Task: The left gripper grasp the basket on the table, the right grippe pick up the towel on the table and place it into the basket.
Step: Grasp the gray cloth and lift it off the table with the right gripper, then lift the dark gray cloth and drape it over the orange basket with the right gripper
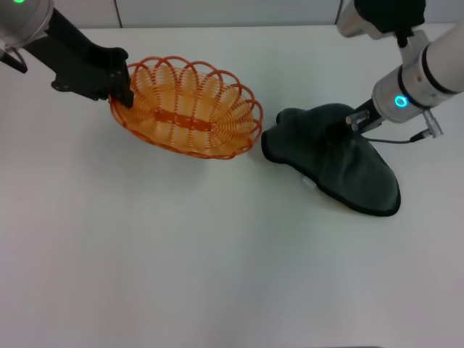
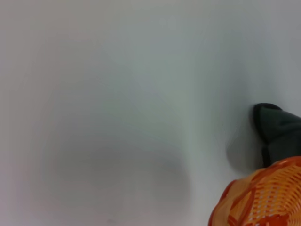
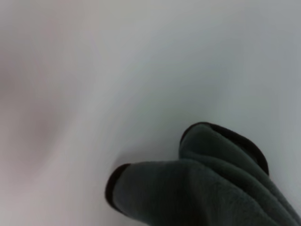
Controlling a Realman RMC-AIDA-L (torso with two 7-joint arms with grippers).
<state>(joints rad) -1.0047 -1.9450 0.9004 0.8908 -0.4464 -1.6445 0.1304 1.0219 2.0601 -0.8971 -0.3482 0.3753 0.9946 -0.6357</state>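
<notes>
The orange wire basket (image 1: 190,110) is held up above the white table (image 1: 181,254) at the back left. My left gripper (image 1: 122,93) is shut on the basket's left rim. The dark grey-green towel (image 1: 341,163) lies to the right of the basket, its near end almost touching the rim. My right gripper (image 1: 342,125) comes down from the back right and pinches the towel's bunched, raised top; dark cloth hides its fingertips. In the left wrist view, a piece of the basket (image 2: 263,200) shows with the towel (image 2: 278,128) behind it. The right wrist view shows the towel (image 3: 211,188) in folds.
Bare white tabletop spreads across the whole front half and to the left. A thin black cable (image 1: 395,140) hangs from the right arm just above the towel. The table's back edge runs behind both arms.
</notes>
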